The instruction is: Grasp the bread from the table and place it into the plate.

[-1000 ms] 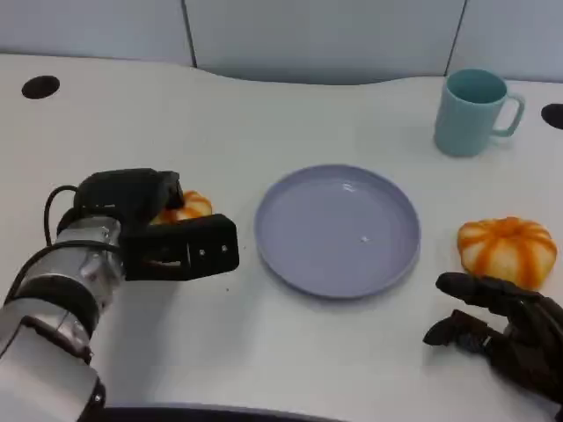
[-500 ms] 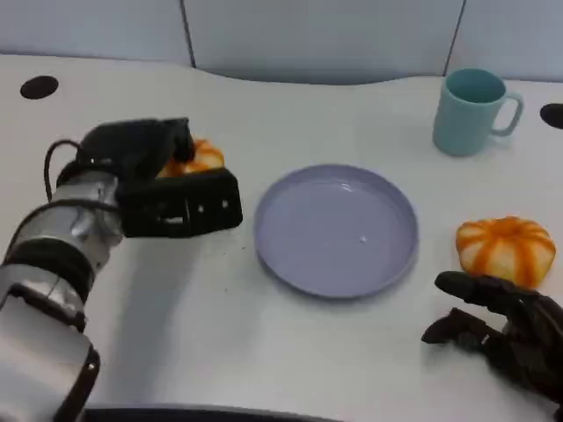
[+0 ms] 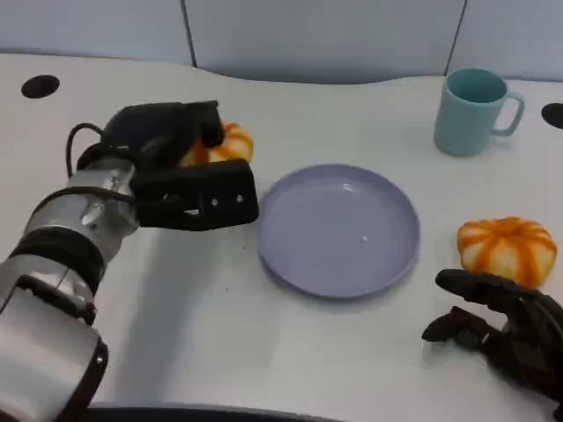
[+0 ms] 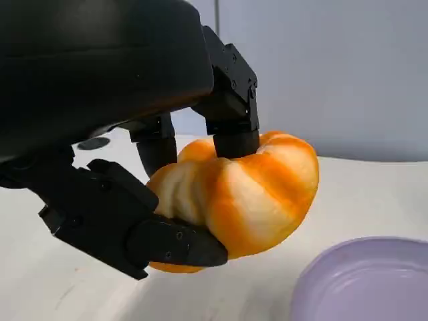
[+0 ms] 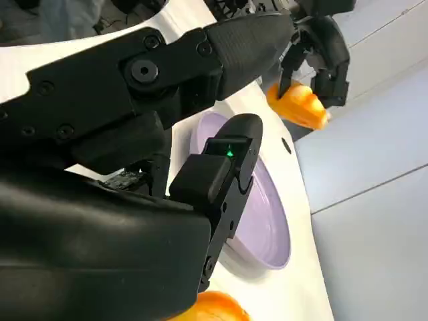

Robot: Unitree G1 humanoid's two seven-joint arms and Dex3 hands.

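From the head view, the left robot hand [image 3: 180, 167] has risen and moved farther and rightward since a second ago, carrying the bread [image 3: 222, 145] with it; a second ago the bread lay low beside the hand at the left of the table [image 3: 264, 352], and now it sits higher, just left of the plate's [image 3: 339, 230] far-left rim, still outside the plate; the fingers grip it from above and below. The right robot hand [image 3: 497, 330] has not moved; it rests at the near right with fingers spread and nothing in them. Counted: two orange striped breads, one held, the second bread [image 3: 507, 250] lying on the table at the right, just beyond the right hand; one lavender plate in the middle; one teal mug [image 3: 475, 112] at the far right; two dark round holes in the table, one hole [image 3: 40, 86] at the far left, the other hole [image 3: 552, 115] at the far right edge. Nothing lies in the plate.

From the left wrist view, the black fingers [image 4: 227, 114] clamp the bread [image 4: 241, 190], lifted clear of the table [image 4: 374, 194]; the plate's rim [image 4: 354, 281] lies near below it.

From the right wrist view, the right hand's fingers [image 5: 221, 174] are parted beside the plate [image 5: 261, 221]; beyond it the left hand [image 5: 321, 53] holds the bread [image 5: 297, 103]; the second bread [image 5: 207, 309] peeks from under the right hand.
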